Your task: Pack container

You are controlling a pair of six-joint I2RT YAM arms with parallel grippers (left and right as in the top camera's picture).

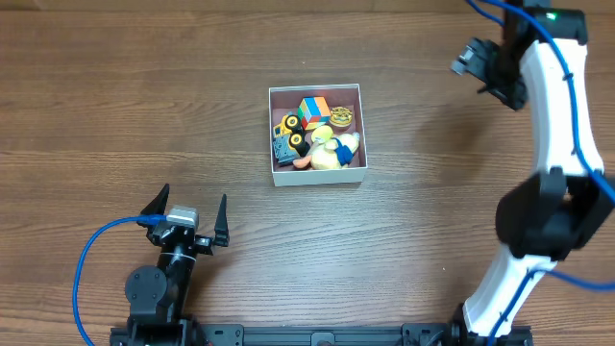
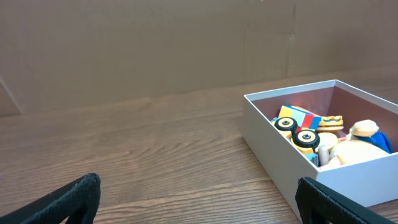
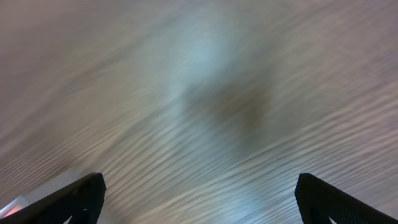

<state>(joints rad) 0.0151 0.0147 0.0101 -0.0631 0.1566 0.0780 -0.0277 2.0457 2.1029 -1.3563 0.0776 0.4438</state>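
Note:
The container (image 1: 317,177), a square shallow white-walled box with a pinkish-maroon inside, sits at the table's middle. It holds several small toys: a yellow truck (image 1: 290,126), a colourful block (image 1: 313,110), a duck figure (image 1: 336,149). It also shows at the right of the left wrist view (image 2: 273,149). My left gripper (image 1: 185,215) is open and empty near the front left edge, well short of the container. My right gripper (image 1: 478,67) is raised at the far right, open and empty; its wrist view shows only blurred wood between the fingers (image 3: 199,199).
A blue cable (image 1: 91,259) loops beside the left arm's base. The right arm (image 1: 553,192) stands along the right side. Bare wooden tabletop (image 1: 125,106) surrounds the container.

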